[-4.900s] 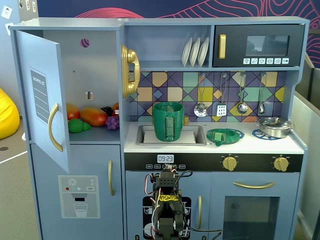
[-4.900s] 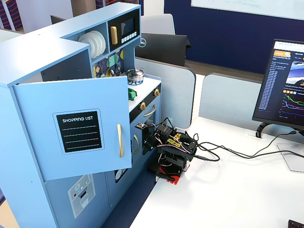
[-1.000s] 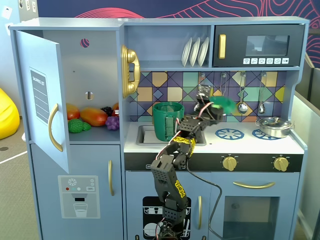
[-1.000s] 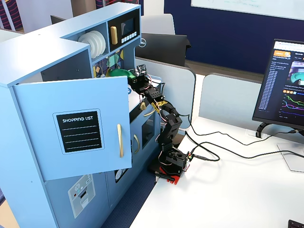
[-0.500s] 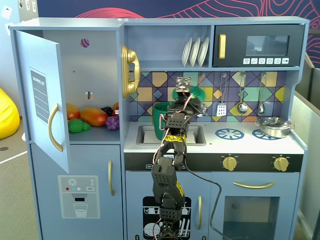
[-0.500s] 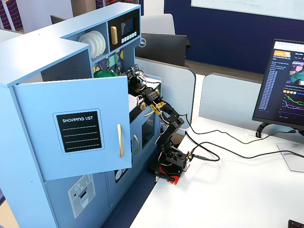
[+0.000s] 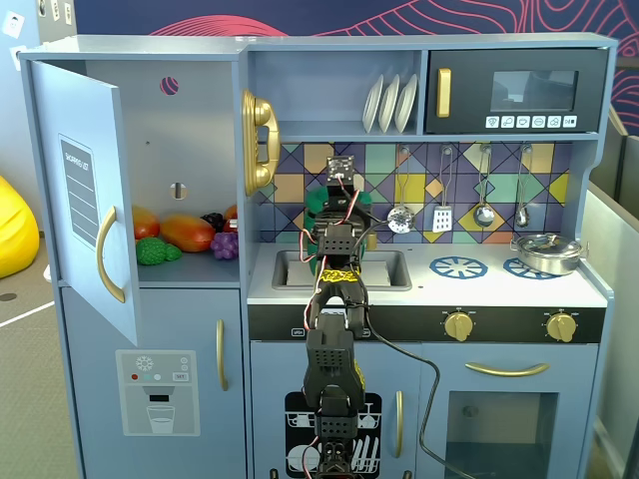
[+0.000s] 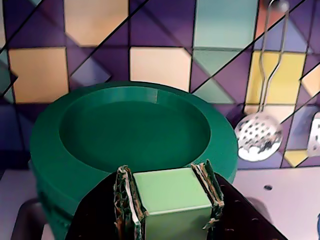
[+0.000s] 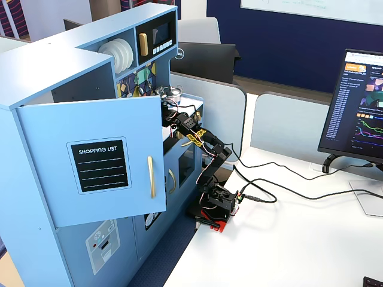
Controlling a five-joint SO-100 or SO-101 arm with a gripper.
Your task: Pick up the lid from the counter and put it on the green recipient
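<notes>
In the wrist view my gripper [image 8: 165, 175] is shut on the light-green tab handle [image 8: 172, 192] of the lid [image 8: 135, 127], a round dark-green disc with a sunken centre. The lid lies level over the green recipient [image 8: 50, 200], whose ribbed dark-green wall shows under the lid's left rim. I cannot tell if the lid rests fully on it. In a fixed view the arm stands in front of the counter and hides most of the lid [image 7: 317, 202], which sits behind the sink against the tiled back wall.
The sink [image 7: 384, 269] lies below the arm. A silver pot [image 7: 547, 251] sits on the right burner, next to a blue burner ring [image 7: 457, 266]. A slotted spoon [image 8: 258, 135] hangs on the wall right of the lid. The fridge door [image 7: 85, 200] stands open at left.
</notes>
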